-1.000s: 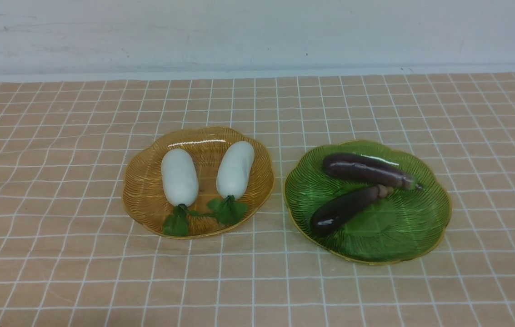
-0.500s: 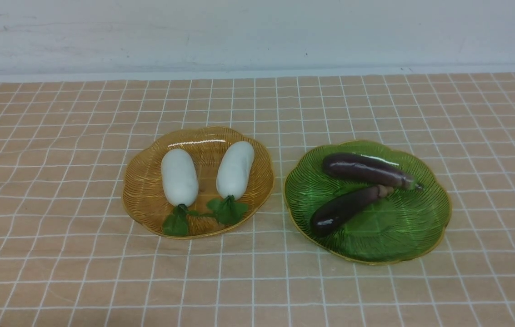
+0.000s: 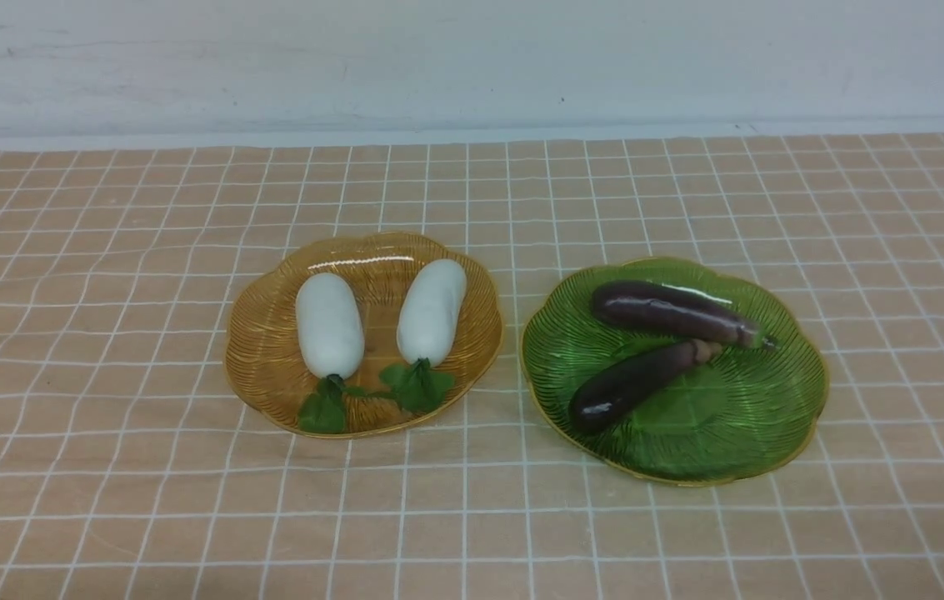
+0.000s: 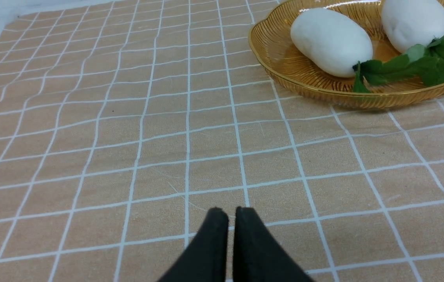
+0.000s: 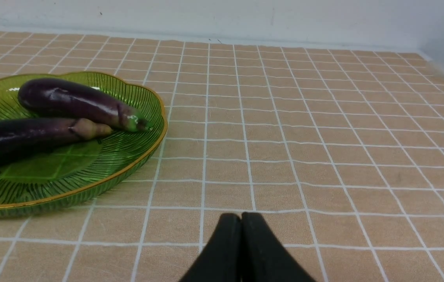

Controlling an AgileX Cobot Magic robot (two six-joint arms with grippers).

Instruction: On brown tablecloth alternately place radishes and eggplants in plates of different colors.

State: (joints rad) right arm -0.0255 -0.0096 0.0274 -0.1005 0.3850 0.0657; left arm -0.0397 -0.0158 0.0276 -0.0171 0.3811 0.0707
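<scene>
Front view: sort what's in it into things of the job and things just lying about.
Of the job:
brown tablecloth
amber plate
two radishes
green plate
two eggplants

Lying about:
nothing; only the white wall behind

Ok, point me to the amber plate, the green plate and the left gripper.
amber plate [image 3: 259, 350], front view, on its bare left wall.
green plate [image 3: 738, 417], front view, on its bare floor near the front.
left gripper [image 4: 231, 213], left wrist view, at the closed fingertips.
</scene>
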